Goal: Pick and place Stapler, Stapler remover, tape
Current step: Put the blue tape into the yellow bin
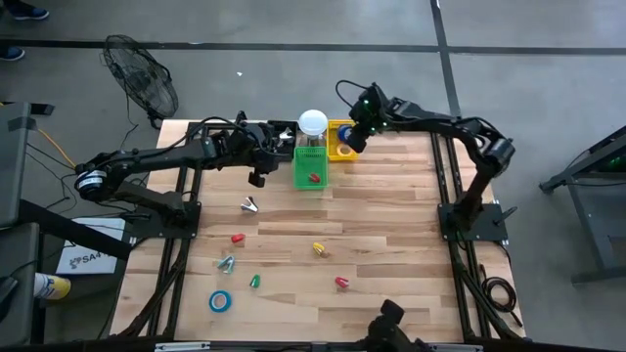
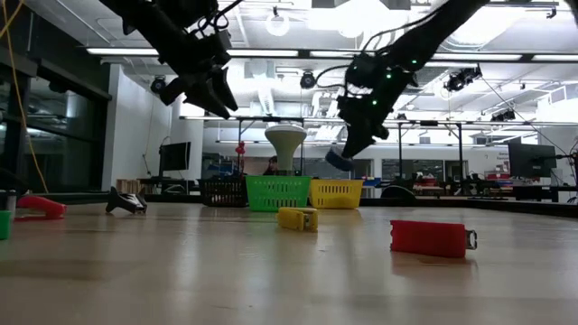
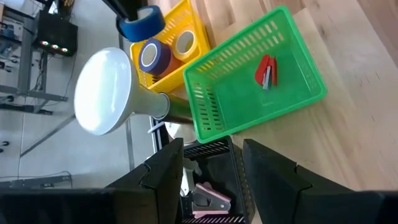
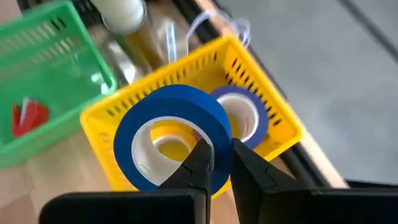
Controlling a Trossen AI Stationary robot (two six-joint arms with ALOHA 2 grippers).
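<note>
The right end effector (image 4: 214, 163), pinched shut on the wall of a blue tape roll (image 4: 171, 137), hangs directly above the yellow basket (image 4: 273, 127); the drop is straight down. The left end effector (image 3: 211, 168), half open and empty, waits over the black basket (image 3: 211, 149).

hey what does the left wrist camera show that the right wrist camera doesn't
Only the left wrist view: the black basket under the left gripper, whose jaws are open, with a pink staple remover inside.

Only the right wrist view: the right gripper shut on the blue tape's wall, close up over the yellow basket.

Both: the yellow basket with rolls already in it, the green basket holding a red stapler, and the white jar.
</note>
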